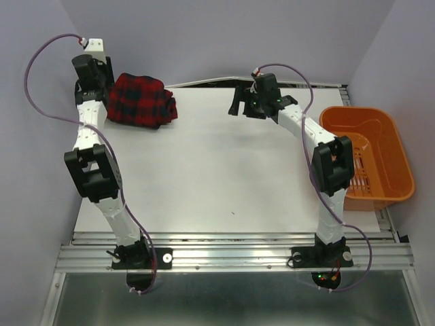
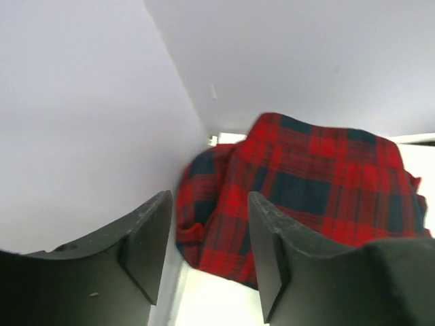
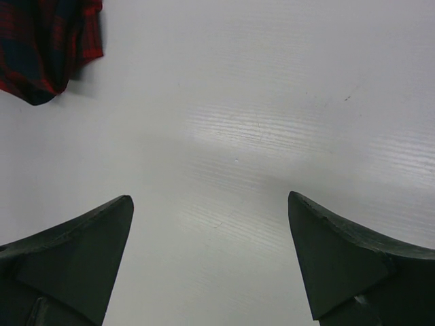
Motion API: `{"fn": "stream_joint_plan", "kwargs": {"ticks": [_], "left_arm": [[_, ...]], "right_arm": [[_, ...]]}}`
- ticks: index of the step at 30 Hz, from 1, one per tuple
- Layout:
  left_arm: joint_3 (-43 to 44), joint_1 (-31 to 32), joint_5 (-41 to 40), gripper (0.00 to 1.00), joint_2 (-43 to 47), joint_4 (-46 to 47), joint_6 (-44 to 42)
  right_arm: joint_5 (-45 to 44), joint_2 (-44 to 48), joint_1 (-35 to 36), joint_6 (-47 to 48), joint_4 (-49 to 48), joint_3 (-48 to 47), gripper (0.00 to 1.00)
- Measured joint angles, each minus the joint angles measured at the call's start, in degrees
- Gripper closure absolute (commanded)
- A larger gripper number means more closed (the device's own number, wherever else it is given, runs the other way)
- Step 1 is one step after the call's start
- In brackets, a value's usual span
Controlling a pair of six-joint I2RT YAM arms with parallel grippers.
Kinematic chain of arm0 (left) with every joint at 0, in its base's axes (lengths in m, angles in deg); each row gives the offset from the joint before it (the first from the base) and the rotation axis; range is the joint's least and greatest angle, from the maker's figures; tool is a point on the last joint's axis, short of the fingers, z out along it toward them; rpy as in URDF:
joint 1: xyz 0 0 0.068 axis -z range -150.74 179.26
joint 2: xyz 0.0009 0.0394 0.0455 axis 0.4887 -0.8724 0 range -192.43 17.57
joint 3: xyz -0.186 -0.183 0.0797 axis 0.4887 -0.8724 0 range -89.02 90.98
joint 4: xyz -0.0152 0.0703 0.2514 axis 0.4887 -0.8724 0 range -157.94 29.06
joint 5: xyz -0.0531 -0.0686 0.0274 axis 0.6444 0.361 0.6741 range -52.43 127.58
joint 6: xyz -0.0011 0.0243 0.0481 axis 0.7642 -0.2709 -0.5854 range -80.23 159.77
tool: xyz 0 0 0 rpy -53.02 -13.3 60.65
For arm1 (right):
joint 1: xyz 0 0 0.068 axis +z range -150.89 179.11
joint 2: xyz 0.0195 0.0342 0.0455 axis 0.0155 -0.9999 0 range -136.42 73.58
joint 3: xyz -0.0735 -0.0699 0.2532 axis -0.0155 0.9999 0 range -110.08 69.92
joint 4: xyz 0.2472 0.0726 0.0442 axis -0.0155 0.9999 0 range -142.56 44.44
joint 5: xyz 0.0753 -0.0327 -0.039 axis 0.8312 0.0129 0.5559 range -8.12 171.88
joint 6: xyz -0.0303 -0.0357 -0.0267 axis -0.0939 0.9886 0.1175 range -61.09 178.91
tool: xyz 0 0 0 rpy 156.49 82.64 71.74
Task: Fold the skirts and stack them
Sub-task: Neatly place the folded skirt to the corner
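The red-and-black plaid skirt (image 1: 141, 100) lies bunched at the far left corner of the white table (image 1: 224, 170). It fills the right of the left wrist view (image 2: 306, 183) and shows as a corner in the right wrist view (image 3: 47, 47). The dark grey dotted skirt is out of view. My left gripper (image 1: 102, 80) is half open, closing and empty just left of the plaid skirt, near the wall; its tips (image 2: 207, 204) frame the skirt's left edge. My right gripper (image 1: 239, 102) is open and empty above bare table at the far middle, jaws wide (image 3: 211, 204).
An orange plastic basket (image 1: 370, 159) stands at the table's right edge, beside the right arm. Pale walls close the back and the left side, close to the left gripper.
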Motion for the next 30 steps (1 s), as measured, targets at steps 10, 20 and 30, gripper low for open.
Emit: {"fn": "stream_joint_plan", "kwargs": {"ticks": [10, 20, 30], "left_arm": [[1.68, -0.63, 1.62, 0.50, -15.41, -3.82, 6.51], [2.10, -1.49, 0.04, 0.20, -20.81, -4.68, 13.22], [-6.80, -1.57, 7.52, 0.01, -5.97, -6.73, 16.81]], "right_arm": [[3.17, 0.00, -0.13, 2.12, 0.02, 1.97, 0.00], [3.30, 0.13, -0.52, 3.72, 0.17, 3.02, 0.00], [1.88, 8.44, -2.38, 9.01, 1.49, 7.50, 0.00]]}}
